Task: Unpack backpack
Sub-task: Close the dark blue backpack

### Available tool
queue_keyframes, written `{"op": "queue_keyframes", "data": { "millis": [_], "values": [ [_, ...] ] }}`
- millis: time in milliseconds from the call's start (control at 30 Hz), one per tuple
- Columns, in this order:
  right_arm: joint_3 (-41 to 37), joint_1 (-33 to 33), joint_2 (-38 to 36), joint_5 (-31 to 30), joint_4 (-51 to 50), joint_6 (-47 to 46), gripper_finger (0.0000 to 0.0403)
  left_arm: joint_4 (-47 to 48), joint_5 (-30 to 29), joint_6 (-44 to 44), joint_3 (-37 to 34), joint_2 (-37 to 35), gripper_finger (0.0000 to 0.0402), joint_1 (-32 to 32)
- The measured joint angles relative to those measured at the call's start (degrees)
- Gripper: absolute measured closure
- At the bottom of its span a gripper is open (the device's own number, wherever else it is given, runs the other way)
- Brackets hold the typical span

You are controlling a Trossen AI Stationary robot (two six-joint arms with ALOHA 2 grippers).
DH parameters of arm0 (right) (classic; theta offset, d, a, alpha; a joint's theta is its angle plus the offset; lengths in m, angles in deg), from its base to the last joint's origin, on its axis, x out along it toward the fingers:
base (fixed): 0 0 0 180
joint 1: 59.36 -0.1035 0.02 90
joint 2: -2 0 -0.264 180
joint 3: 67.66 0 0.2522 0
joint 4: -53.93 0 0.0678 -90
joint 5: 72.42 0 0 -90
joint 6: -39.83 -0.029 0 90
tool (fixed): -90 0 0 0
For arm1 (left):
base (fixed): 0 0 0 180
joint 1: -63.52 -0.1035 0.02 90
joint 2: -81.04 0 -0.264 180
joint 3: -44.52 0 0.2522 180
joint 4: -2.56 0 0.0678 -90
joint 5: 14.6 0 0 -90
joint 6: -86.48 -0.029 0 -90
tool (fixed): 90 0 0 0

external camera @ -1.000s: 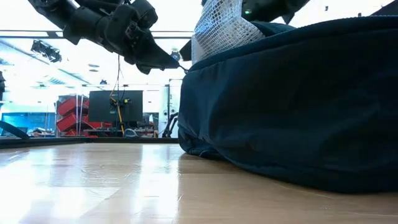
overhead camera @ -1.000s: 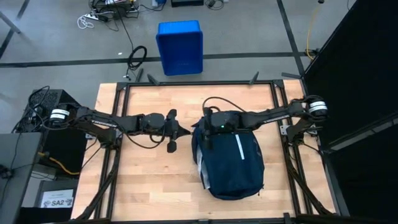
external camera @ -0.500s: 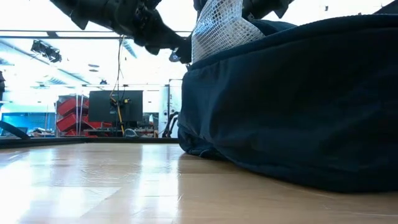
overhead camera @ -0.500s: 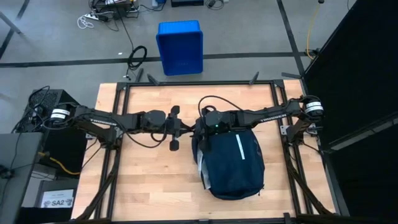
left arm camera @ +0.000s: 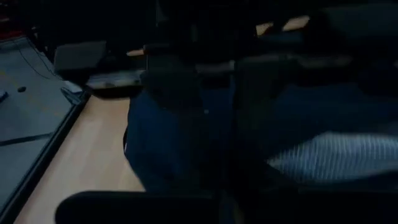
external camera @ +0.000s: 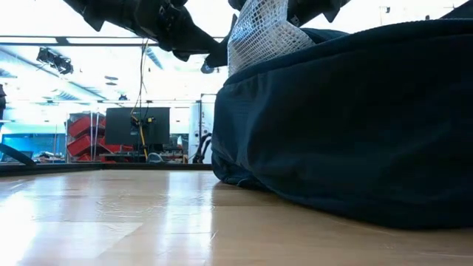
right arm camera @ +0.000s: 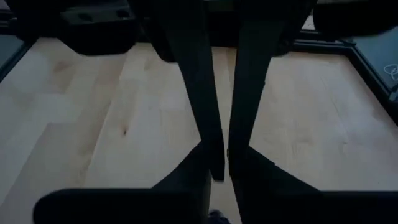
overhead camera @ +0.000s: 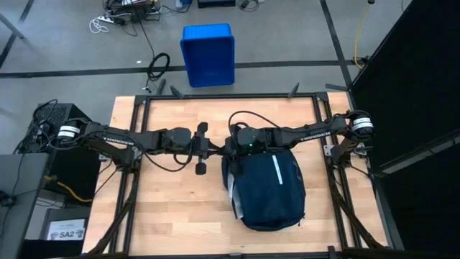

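R gripper (overhead camera: 227,146) fingers seen narrowed since 1 s back, nearly pressed together at backpack (overhead camera: 267,188) top, 12 o'clock edge. L gripper (overhead camera: 218,147) pressed shut, just beside at 9 o'clock. Backpack on table (overhead camera: 165,208), R half.

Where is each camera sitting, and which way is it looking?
High view: above, looking straight down on the table, both arms, the backpack.
Low view: at tabletop height, looking across; the backpack fills it, arms overhead.
Left wrist view: on the left arm, facing the backpack.
Right wrist view: on the right arm; its fingers nearly together over wood.
Three views share the backpack.
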Motion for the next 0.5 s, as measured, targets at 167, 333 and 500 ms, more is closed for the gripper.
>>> {"op": "queue_keyframes", "data": {
  "millis": [167,333,500],
  "values": [
    [0.0,0.14,-0.09,-1.29,-3.33,-0.93,0.0362,4.03,0.36,0.51,-3.16,-4.8,0.0401,1.22],
    [0.0,0.14,-0.13,-4.45,-4.25,-0.94,0.0352,-13.29,0.38,1.93,-16.62,-8.78,0.0401,0.76],
    [0.0,0.12,-0.28,-5.0,-3.19,-0.47,0.0352,-26.22,0.69,4.18,-23.97,-7.37,0.0389,-1.17]
  ]
}}
